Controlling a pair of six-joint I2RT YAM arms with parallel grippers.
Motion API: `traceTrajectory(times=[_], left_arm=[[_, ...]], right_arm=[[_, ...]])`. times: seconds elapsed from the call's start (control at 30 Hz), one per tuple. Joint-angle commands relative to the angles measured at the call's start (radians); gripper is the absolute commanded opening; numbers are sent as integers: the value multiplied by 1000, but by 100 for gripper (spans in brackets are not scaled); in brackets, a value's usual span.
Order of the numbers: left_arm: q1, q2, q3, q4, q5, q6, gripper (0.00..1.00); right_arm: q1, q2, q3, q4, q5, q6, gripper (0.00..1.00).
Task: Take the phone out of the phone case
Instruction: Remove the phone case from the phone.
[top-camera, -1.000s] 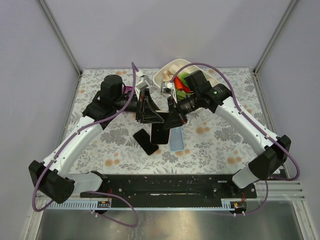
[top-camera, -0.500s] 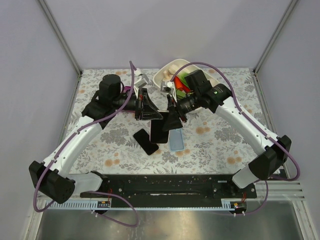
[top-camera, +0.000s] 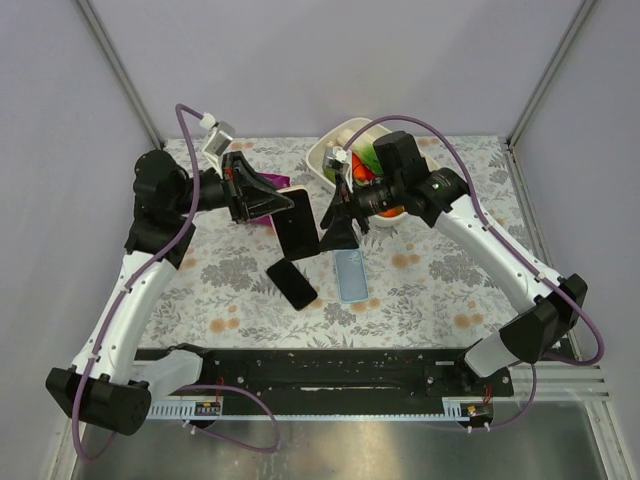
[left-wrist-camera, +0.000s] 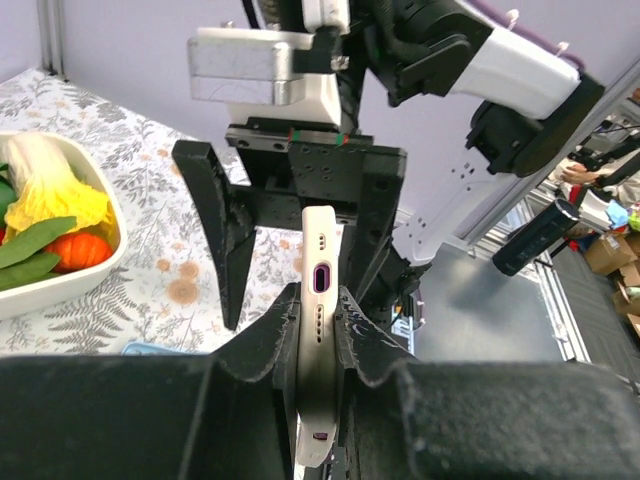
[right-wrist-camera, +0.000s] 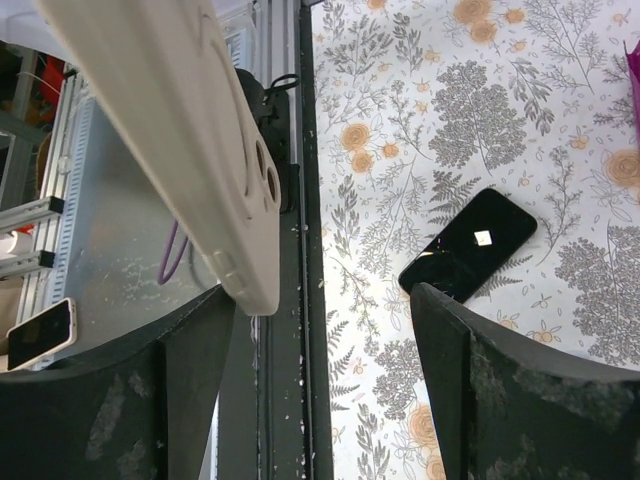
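- While my left gripper (left-wrist-camera: 318, 305) pinches the phone (top-camera: 297, 228) edge-up in the air, mid-frame in the top view, its cream case (right-wrist-camera: 190, 130) looks still on: extraction not begun.
- My right gripper (top-camera: 340, 228) stands wide beside it, holding nothing.
- Next, I judge, the right gripper must catch a corner of the cream case and peel it off.
- No brand or writing readable.

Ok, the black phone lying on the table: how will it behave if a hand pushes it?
The black phone looks thin and lies flat on the table, so it probably slides rather than tips. Its glossy face reflects light, so it is likely slippery and could crack if dropped.
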Motion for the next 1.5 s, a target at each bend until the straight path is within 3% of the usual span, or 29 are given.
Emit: traceTrajectory(times=[0.0, 0.63, 0.83, 1.03, 1.3, 1.47], left_arm=[[5, -22, 29, 178, 20, -147, 0], [7, -7, 9, 245, -21, -193, 0], [7, -12, -11, 257, -26, -204, 0], [13, -18, -20, 287, -46, -251, 0], [63, -29, -72, 386, -89, -391, 0], [94, -16, -120, 421, -109, -475, 0]], right_arm=[[-4, -5, 27, 61, -61, 31, 79], [-5, -44, -51, 75, -130, -25, 53], [-4, -50, -59, 81, -151, -32, 30], [-5, -99, -91, 92, -186, -83, 0], [-2, -189, -120, 57, -280, -190, 0], [30, -218, -56, -100, -285, -328, 0]])
